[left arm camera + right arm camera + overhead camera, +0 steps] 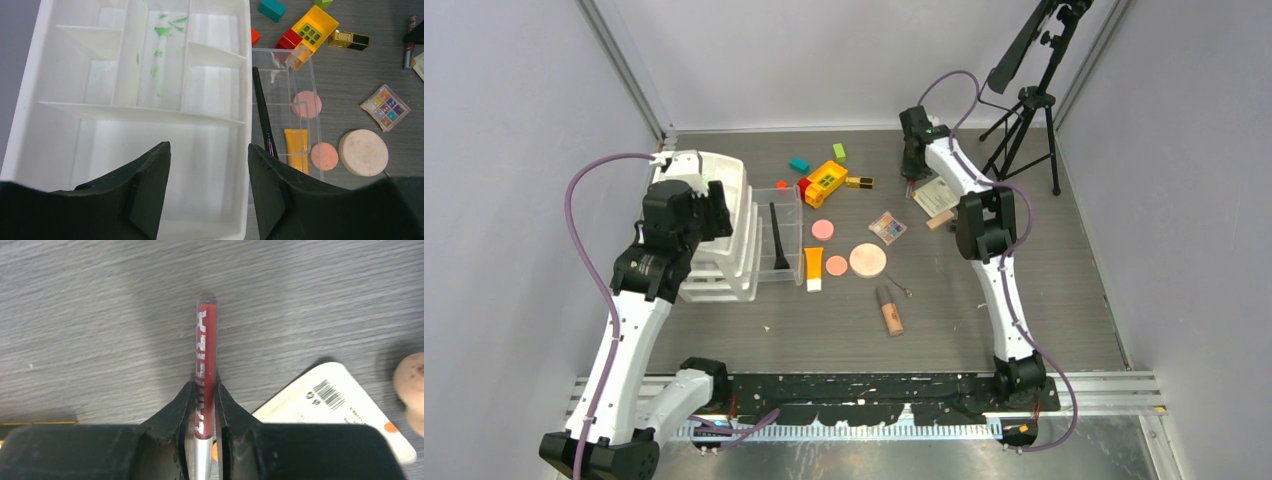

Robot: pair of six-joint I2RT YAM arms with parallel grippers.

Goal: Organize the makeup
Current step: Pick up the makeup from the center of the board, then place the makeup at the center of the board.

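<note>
Jaws of R gripper (204,405) are clamped on red pencil (206,355), barcode card (330,400) just right; L gripper (207,165) is held spread, empty, above white tray (130,112).

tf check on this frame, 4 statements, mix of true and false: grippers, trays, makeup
1. The right gripper is shut on the red pencil. True.
2. The left gripper holds the black brush. False: it is open and empty above the white tray; the brush lies in the clear box.
3. The eyeshadow palette sits in the white tray. False: it lies on the table, and the tray compartments in view hold no makeup.
4. The lipstick lies on the table beside the yellow toy brick. True.
</note>
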